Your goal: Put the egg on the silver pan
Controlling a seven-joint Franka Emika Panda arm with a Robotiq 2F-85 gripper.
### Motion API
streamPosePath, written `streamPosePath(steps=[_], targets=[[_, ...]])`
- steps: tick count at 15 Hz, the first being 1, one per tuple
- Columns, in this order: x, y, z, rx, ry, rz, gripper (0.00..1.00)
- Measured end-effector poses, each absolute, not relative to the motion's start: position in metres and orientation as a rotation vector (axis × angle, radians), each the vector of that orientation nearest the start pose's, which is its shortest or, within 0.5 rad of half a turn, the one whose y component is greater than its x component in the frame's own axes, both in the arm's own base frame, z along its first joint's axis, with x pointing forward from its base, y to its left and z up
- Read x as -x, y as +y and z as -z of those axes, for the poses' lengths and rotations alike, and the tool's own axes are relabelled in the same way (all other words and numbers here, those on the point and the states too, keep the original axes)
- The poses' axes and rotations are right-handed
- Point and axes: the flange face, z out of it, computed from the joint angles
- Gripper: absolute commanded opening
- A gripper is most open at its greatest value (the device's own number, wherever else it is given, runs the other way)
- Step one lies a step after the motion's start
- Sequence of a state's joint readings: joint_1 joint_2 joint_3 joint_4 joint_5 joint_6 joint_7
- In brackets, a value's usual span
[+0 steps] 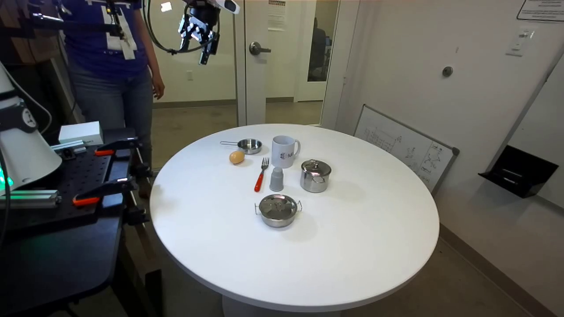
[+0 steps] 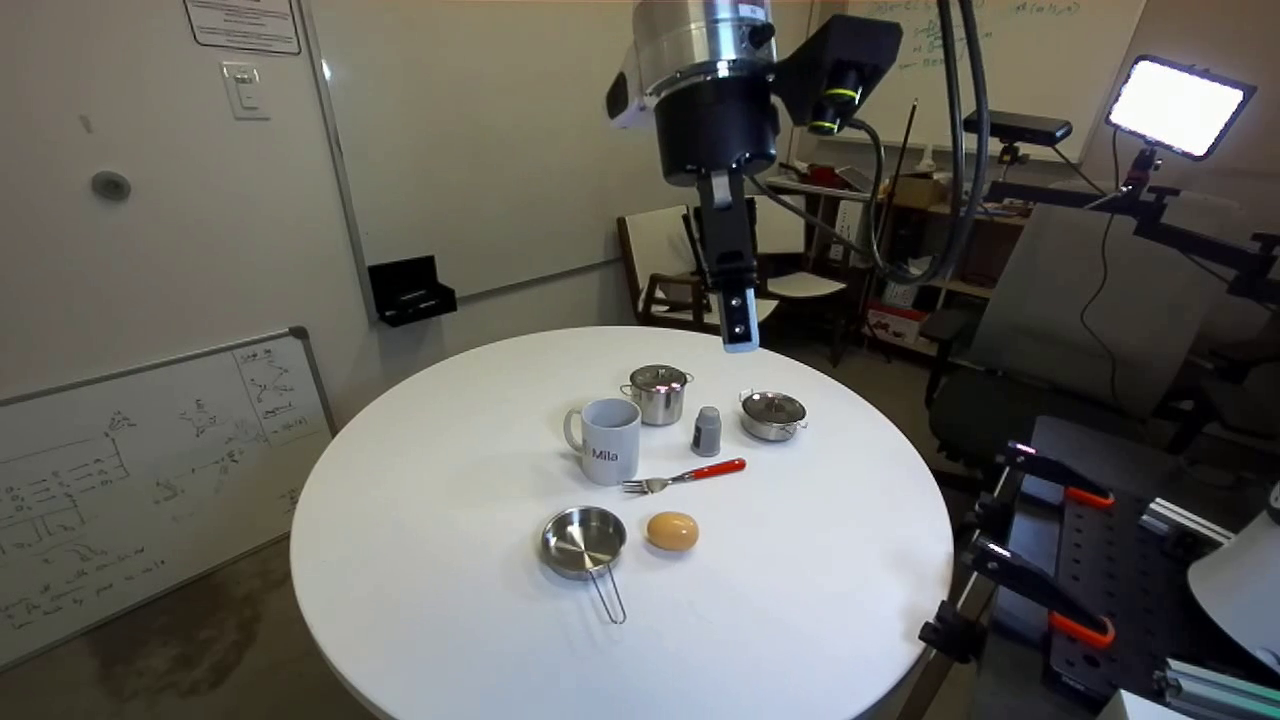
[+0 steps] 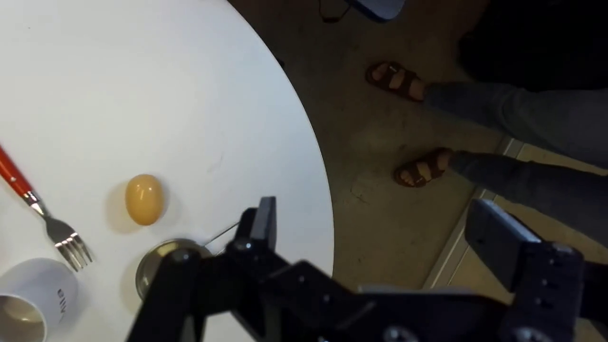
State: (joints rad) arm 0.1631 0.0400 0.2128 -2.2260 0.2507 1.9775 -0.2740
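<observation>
1. Egg (image 2: 672,532), tan and glossy, lies on its side on the white table (image 2: 800,620) at the lower middle of an exterior view, just right of the silver pan (image 2: 583,543) and apart from it; in the wrist view it sits left of centre.
2. The gripper (image 3: 380,232) holds nothing: its fingers stand wide apart, one just below the centre of the wrist view, one at the lower right.
3. Weight is probably slight, so a modest squeeze should do. The surface looks hard and smooth, with highlights in the wrist view; it may slip or roll if one pad touches early.
4. Real shell or toy, I cannot tell; treat it as fragile and close slowly.
5. Best hold: across its short width, at the widest part, which in the wrist view means pads on its left and right flanks. The pan's rim, just below in that frame, would crowd a grasp end to end.
6. Let go low over the pan, since a drop could crack it or send it bouncing; the shallow wall would probably stop it rolling out.
</observation>
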Motion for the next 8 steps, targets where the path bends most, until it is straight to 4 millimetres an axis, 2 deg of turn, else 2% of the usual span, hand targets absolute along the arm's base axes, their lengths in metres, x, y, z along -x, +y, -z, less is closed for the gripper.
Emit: streamPosePath(steps=[5,8], targets=[[-0.458,0.198,-0.338,2.804,-0.744,-0.437,1.00],[-0.463,0.196,-0.322,2.796,-0.803,-0.389,1.00]])
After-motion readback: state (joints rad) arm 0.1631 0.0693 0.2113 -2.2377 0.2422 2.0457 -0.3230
